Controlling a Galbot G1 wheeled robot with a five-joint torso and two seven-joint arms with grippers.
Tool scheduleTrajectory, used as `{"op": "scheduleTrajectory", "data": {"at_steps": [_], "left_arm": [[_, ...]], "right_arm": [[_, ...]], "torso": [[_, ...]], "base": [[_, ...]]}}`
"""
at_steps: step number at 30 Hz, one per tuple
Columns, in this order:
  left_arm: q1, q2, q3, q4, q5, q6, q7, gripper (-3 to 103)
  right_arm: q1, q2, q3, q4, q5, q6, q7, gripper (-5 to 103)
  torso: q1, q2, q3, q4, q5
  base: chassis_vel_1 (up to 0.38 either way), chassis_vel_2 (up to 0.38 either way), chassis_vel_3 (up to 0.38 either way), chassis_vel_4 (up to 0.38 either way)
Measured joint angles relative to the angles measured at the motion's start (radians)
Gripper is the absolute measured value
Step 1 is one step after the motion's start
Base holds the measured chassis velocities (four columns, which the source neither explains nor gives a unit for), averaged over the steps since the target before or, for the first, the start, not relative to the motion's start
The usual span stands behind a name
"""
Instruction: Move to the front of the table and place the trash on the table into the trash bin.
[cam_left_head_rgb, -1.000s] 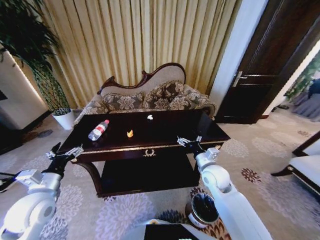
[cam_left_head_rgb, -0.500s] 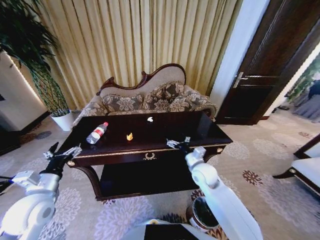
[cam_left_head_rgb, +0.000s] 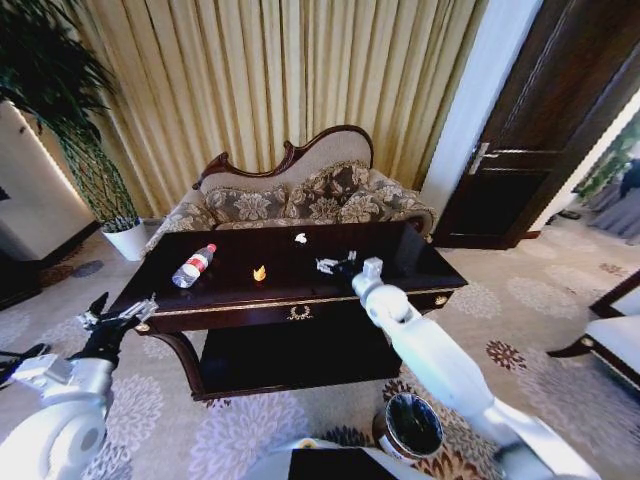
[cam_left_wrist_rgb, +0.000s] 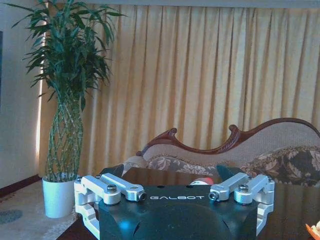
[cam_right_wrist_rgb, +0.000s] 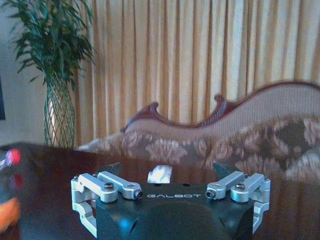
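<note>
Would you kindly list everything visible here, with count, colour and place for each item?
table: one, dark glossy wood, centre, before the sofa.
bottle: one, clear with red cap, lying on the table's left part.
orange scrap: one, orange, mid table.
white wad: one, white, near the table's far edge.
trash bin: one, dark brown, on the carpet by the table's right front.
sofa: one, patterned with dark wood trim, behind the table.
plant: one, green in a white pot, far left.
curtains: gold, back wall.
door: one, dark, right.
left gripper: open, off the table's front left corner.
right gripper: open, over the table, short of the white wad.
</note>
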Motion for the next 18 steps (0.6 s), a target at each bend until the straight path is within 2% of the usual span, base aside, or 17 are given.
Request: {"op": "scheduleTrajectory", "data": {"at_steps": [5, 8, 12, 18], "left_arm": [[0.011, -0.03, -0.008, -0.012, 0.012, -0.002, 0.003, 100], [0.036, -0.055, -0.031, -0.026, 0.015, -0.008, 0.015, 100], [0.049, -0.068, -0.045, -0.029, 0.019, -0.02, 0.032, 100], [0.074, -0.09, -0.06, -0.041, 0.026, -0.035, 0.041, 100]], "right_arm": [[0.131, 0.017, -0.084, -0.099, 0.031, -0.028, 0.0, 100], [0.223, 0.06, -0.15, -0.188, 0.06, -0.081, 0.0, 100], [0.263, 0.095, -0.182, -0.23, 0.066, -0.119, 0.0, 100], [0.346, 0.214, -0.235, -0.388, 0.063, -0.14, 0.0, 100]], "torso": [[0.0, 0.0, 0.0, 0.0002, -0.0001], [0.0, 0.0, 0.0, 0.0001, 0.0002], [0.0, 0.0, 0.0, 0.0002, 0.0], [0.0, 0.0, 0.0, 0.0005, -0.0001]], "base": [[0.0, 0.0, 0.0, 0.0], [0.0, 0.0, 0.0, 0.0], [0.0, 0.0, 0.0, 0.0], [0.0, 0.0, 0.0, 0.0]]}}
